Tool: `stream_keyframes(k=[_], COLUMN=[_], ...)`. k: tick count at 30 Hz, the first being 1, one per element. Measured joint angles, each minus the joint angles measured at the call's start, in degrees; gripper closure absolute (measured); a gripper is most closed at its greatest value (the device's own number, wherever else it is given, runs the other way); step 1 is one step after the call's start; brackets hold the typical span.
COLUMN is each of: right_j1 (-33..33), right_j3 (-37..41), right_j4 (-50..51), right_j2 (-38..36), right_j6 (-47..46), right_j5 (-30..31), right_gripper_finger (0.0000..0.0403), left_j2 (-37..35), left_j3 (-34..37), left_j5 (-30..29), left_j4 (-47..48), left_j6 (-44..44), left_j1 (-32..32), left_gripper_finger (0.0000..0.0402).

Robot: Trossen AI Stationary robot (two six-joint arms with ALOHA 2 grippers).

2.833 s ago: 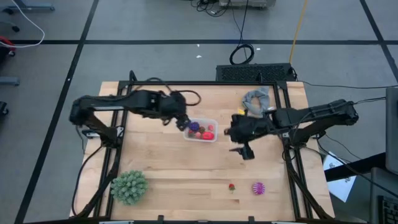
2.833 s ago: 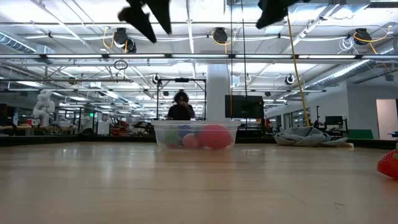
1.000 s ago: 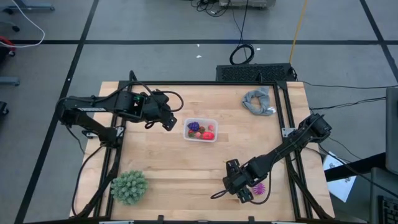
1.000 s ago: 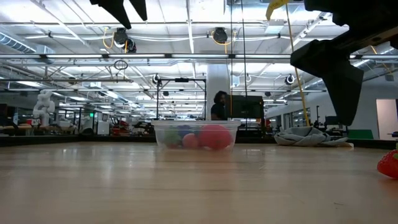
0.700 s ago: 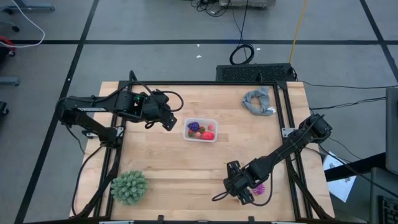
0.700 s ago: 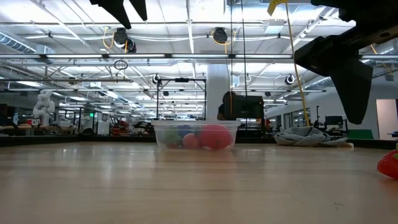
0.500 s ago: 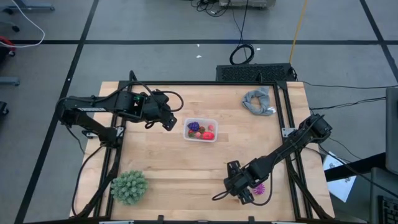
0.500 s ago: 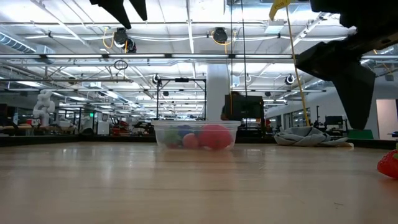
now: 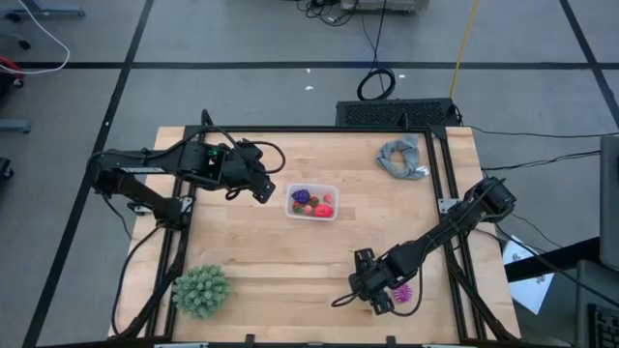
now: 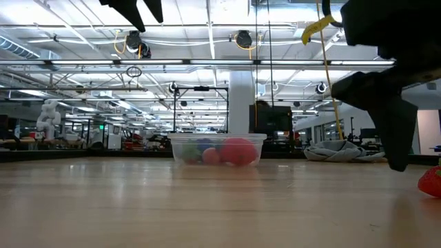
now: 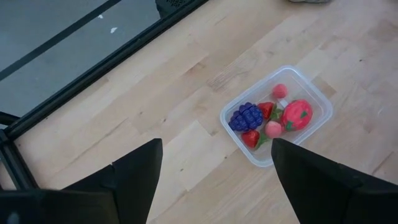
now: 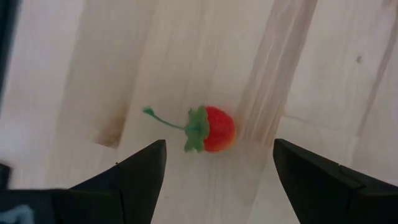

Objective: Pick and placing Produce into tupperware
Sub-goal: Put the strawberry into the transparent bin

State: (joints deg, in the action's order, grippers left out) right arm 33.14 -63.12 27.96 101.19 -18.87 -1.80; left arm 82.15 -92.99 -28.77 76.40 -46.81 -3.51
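Right claw [image 12: 214,171] hangs open right over the toy strawberry [image 12: 211,129], lined up to grab it. Left claw [image 11: 214,168] waits open by the tupperware [image 9: 312,202], out of the way.

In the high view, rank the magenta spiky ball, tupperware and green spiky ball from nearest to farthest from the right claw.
From the right claw:
1. Magenta spiky ball, right beside it, near edge.
2. Tupperware, table middle.
3. Green spiky ball, near-left corner.
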Motion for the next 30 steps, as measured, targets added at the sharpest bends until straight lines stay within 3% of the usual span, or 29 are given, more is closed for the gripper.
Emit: stream_keyframes(k=[23,30], right_j1=[-0.3,-0.5], right_j3=[0.1,0.1], right_j4=[-3.2,-3.2], right_j2=[4.8,4.9], right_j6=[0.4,0.4], right_j5=[-1.0,-1.0], right_gripper_finger=[0.0121,0.0145], left_j2=[0.0,0.0], left_j3=[0.0,0.0], left_j5=[0.3,0.3], left_j4=[0.0,-0.1], left_j6=[0.0,0.0], left_j1=[0.0,0.0], left_gripper_finger=[0.0094,0.0094])
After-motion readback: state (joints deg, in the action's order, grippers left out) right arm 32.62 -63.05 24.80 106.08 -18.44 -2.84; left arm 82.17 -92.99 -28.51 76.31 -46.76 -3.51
